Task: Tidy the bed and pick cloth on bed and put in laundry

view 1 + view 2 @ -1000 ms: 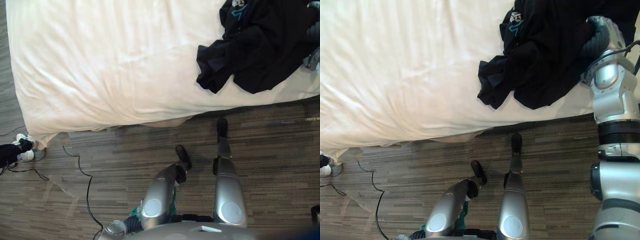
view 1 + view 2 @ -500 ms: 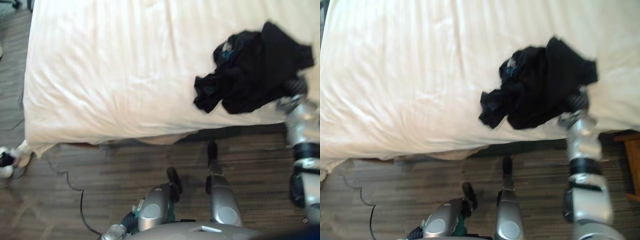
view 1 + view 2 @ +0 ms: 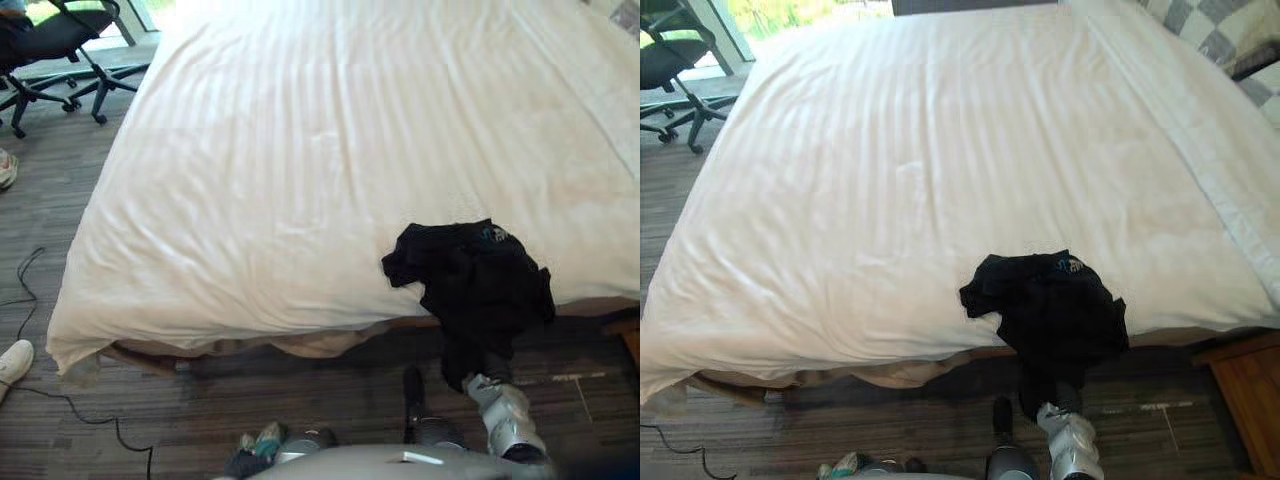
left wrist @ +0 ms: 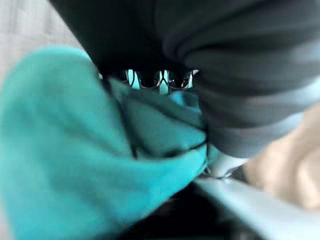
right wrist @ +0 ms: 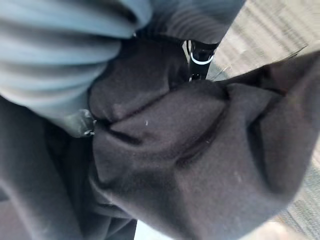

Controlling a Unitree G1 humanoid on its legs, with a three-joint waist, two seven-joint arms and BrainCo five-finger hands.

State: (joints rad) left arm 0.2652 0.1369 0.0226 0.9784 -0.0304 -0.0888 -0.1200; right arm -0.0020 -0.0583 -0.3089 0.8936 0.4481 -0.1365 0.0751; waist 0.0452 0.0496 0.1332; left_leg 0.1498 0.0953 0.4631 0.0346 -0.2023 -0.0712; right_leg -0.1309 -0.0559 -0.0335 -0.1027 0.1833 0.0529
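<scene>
Right eye view has the black cloth (image 3: pixel 1055 310) bunched at the near edge of the white bed (image 3: pixel 920 170), its lower part hanging over the side and draped over the right arm. A small teal print (image 3: pixel 1070 265) on it is too small to read. In the right wrist view the cloth lies over the right robot hand (image 5: pixel 60 45); whether that hand grips it I cannot tell. A teal cloth (image 4: pixel 75 150) seems bunched against the left robot hand (image 4: pixel 240 60), held in its grip.

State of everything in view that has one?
bed: sheet spread flat
black cloth: bunched, hanging over bed edge
right hand: buried in black cloth
left hand: shut on teal cloth
teal cloth: bunched
chair: upright
</scene>
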